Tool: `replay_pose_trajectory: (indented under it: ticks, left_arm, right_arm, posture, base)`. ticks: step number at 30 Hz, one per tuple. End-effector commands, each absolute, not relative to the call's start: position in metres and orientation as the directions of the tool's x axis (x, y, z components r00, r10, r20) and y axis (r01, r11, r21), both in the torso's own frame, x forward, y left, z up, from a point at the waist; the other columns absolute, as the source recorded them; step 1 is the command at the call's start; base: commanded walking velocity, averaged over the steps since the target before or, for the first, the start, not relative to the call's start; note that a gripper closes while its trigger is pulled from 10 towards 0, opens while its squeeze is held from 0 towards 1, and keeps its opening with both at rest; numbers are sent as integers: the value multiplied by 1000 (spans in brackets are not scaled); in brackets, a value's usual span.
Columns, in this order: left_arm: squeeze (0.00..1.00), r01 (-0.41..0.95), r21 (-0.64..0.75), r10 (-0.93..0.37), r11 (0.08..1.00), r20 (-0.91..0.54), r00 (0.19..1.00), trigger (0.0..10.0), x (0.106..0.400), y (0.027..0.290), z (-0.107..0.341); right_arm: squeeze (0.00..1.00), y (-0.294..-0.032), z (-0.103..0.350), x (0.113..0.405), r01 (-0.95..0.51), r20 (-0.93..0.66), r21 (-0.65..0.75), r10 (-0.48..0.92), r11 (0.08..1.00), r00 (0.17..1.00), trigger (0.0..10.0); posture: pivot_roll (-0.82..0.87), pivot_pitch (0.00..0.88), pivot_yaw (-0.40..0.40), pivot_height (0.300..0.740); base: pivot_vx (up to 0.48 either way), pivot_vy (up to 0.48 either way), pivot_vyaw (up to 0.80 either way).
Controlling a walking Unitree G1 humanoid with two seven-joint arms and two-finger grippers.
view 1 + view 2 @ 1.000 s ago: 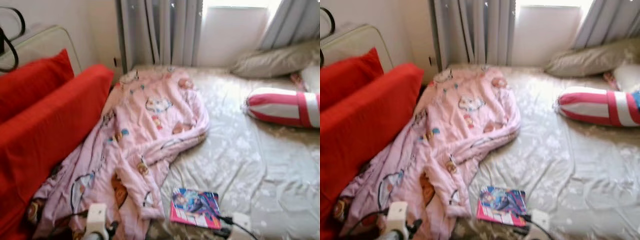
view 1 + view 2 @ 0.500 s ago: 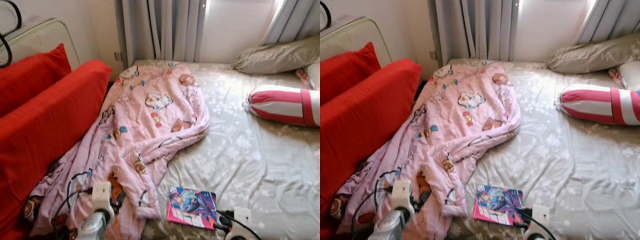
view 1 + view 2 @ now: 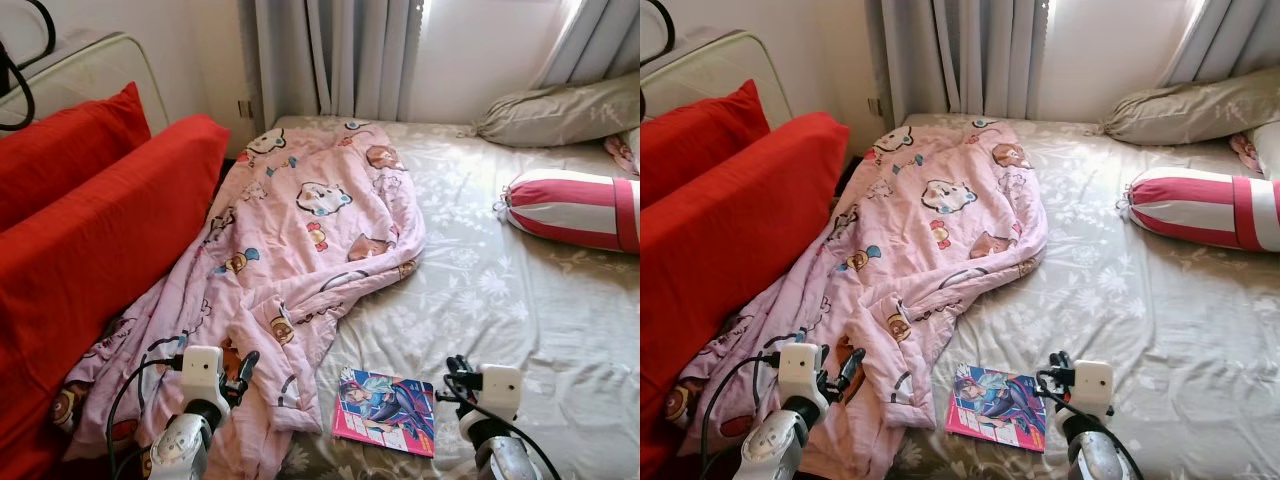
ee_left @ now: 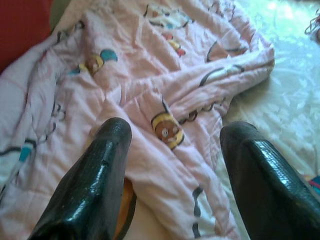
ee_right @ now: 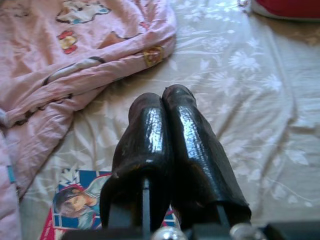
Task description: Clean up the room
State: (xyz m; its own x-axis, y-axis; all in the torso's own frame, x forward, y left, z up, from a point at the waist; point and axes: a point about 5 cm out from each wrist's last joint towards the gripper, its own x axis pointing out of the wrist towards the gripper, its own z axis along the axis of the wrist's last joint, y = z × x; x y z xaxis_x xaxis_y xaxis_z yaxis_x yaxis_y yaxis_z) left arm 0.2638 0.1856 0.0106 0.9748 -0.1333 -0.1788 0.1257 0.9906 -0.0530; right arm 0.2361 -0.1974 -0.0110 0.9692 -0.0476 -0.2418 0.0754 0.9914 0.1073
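Both of my grippers hang low over the near edge of the bed (image 3: 520,300). My left gripper (image 4: 172,175) has its fingers spread wide with nothing between them, poised over the crumpled pink blanket (image 3: 300,230). My right gripper (image 5: 167,145) has its fingers pressed together, holding nothing, just above the magazine (image 3: 388,410).

That blanket lies in a rumpled heap along the left side of the bed, one edge spilling against the red sofa cushions (image 3: 100,230). The magazine lies flat on the sheet, just beside the blanket's lower fold. Further off, a red-and-white striped bolster (image 3: 570,208) and a grey pillow (image 3: 560,108) rest near the head of the bed, below the curtains (image 3: 340,55).

I judge the tidying barely begun: the blanket is unfolded, the magazine not yet picked up, and neither gripper has hold of anything.
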Motion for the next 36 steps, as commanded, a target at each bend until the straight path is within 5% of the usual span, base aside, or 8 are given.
replay_pose_trajectory:
  ticks: [1, 7, 36]
  left_arm:
    - [0, 133, -58, -141, 989, -180, 974, 10000, 264, 184, 12]
    - [0, 130, -63, -139, 989, -173, 975, 10000, 263, 183, 13]
    - [0, 126, -62, -135, 990, -177, 975, 10000, 271, 182, 19]
  right_arm:
    - [0, -195, -13, 235, 85, -259, 107, -54, 991, 964, 10000]
    - [0, -193, -17, 231, 89, -271, 106, -58, 990, 961, 10000]
    - [0, -187, -11, 249, 72, -291, 144, -28, 987, 956, 10000]
  posture:
    - [14, 0, -3, 730]
    - [13, 0, -11, 690]
    - [26, 0, -15, 655]
  base:
    - [0, 0, 0]
    - [0, 0, 0]
    - [0, 0, 0]
